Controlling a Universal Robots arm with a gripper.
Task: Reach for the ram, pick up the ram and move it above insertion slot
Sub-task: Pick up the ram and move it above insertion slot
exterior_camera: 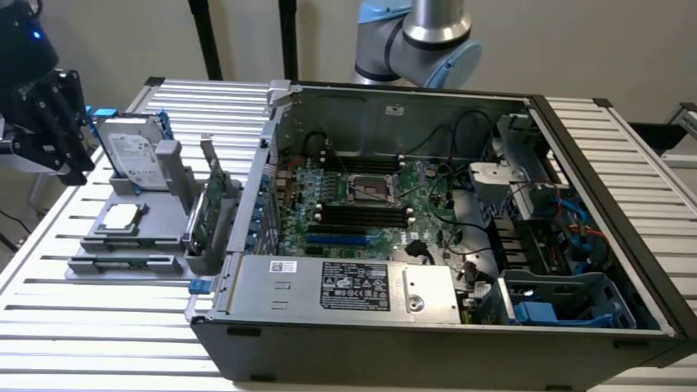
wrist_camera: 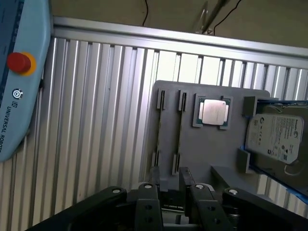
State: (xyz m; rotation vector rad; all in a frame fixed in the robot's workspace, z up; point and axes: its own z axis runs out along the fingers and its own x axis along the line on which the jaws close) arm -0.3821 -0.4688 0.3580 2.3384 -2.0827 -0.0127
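Observation:
The ram (exterior_camera: 122, 261) is a thin stick standing on edge in clips along the near side of a grey holder tray (exterior_camera: 104, 241). In the wrist view the ram (wrist_camera: 178, 134) shows edge-on as a dark line across the holder tray (wrist_camera: 211, 154). My black gripper (exterior_camera: 64, 159) hangs at the exterior view's far left, beside the tray and apart from the ram. In the wrist view the gripper (wrist_camera: 171, 204) has its fingers (wrist_camera: 147, 204) spread, with nothing between them. The black insertion slots (exterior_camera: 360, 214) lie on the motherboard inside the open computer case (exterior_camera: 250, 310).
On the tray also sit a silver hard drive (exterior_camera: 136, 151) with blue rails, a CPU (exterior_camera: 122, 216) and an upright green expansion card (exterior_camera: 212, 204). Everything rests on a ribbed aluminium table (exterior_camera: 98, 327). A teach pendant (wrist_camera: 19, 96) with a red button lies on the table.

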